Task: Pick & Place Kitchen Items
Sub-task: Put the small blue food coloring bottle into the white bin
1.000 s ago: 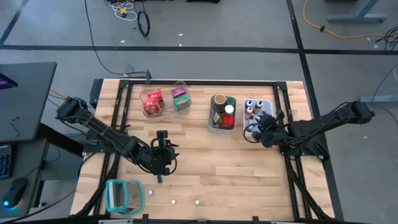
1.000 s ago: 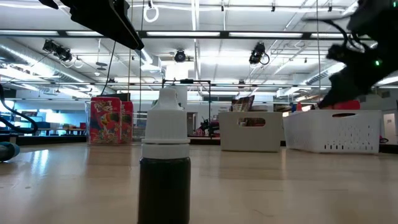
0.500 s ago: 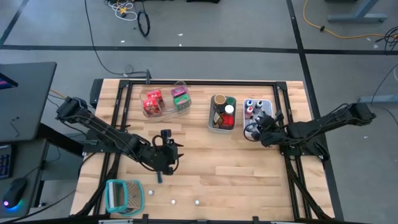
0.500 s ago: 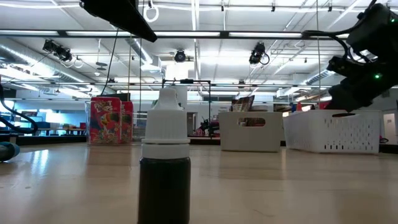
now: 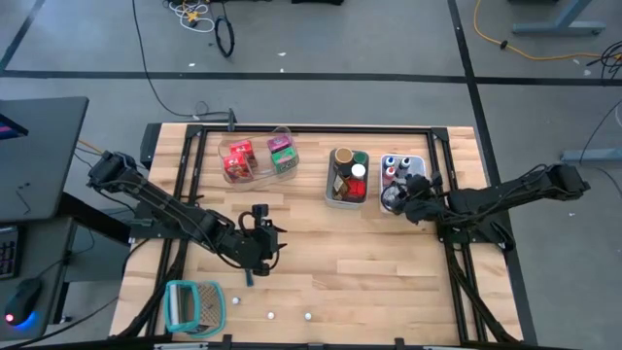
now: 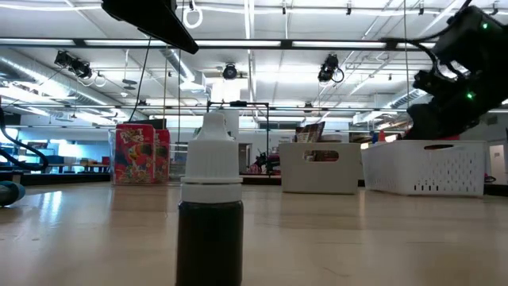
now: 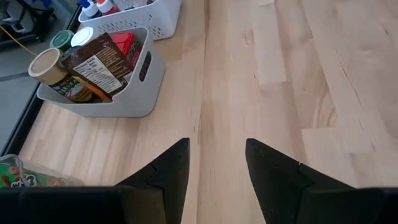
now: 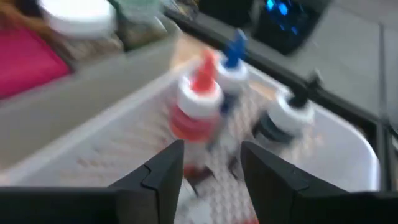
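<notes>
Hovering over white bin (image 5: pixel 420 163), right end effector (image 8: pixel 210 167), fingers apart and empty, could topple red-capped bottle (image 8: pixel 198 106); left end effector (image 7: pixel 217 163) parted.

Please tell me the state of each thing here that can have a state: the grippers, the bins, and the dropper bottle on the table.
left gripper: open, empty, above bare table.
right gripper: open, over the white bin.
white bin: holds small capped bottles.
grey bin: full of jars and a packet.
clear bin: holds red and green packets.
dropper bottle: upright, capped.
</notes>
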Controlling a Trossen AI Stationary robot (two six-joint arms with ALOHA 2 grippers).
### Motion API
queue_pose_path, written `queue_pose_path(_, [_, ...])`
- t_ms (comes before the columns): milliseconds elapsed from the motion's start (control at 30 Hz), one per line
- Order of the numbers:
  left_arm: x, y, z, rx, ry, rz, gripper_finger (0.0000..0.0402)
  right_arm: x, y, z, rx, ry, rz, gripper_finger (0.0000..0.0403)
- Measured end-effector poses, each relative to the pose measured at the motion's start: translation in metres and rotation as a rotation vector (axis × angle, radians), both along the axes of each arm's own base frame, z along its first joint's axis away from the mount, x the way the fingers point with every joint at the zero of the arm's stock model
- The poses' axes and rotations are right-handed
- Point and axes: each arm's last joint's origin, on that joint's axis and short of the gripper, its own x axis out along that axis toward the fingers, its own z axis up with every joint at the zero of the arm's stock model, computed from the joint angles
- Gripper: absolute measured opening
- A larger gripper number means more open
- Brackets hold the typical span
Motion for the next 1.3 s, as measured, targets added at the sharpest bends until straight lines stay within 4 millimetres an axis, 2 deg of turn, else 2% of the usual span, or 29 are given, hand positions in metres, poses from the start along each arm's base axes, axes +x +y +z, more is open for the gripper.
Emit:
queue_pose_path(167, [0.0,0.0,0.0,0.011,-0.002,0.005,0.0166,0.02,0.003,0.017,-0.09,-0.102,0.123,0.0173])
queue_pose_path(367, [0.0,0.0,0.0,0.007,-0.003,0.007,0.0166,0.041,0.009,0.052,-0.156,-0.365,0.36,0.0166])
queue_pose_path(533, [0.0,0.0,0.0,-0.038,-0.001,0.007,0.0166,0.046,0.015,0.072,-0.165,-0.552,0.585,0.016])
queue_pose_path(800, [0.0,-0.003,-0.001,-0.155,0.019,-0.027,0.0166,0.048,0.025,0.086,-0.256,-0.651,0.958,0.0157])
queue_pose_path(1067, [0.001,-0.012,0.001,-0.293,0.045,-0.164,0.0166,0.047,0.024,0.091,-0.404,-0.619,0.947,0.0157])
queue_pose_path(1200, [-0.001,-0.013,0.0,-0.388,0.05,-0.082,0.0166,0.046,0.022,0.092,-0.484,-0.57,0.907,0.0157])
queue_pose_path(1300, [-0.006,-0.01,-0.006,-0.491,0.112,0.061,0.0166,0.046,0.022,0.092,-0.542,-0.53,0.903,0.0157])
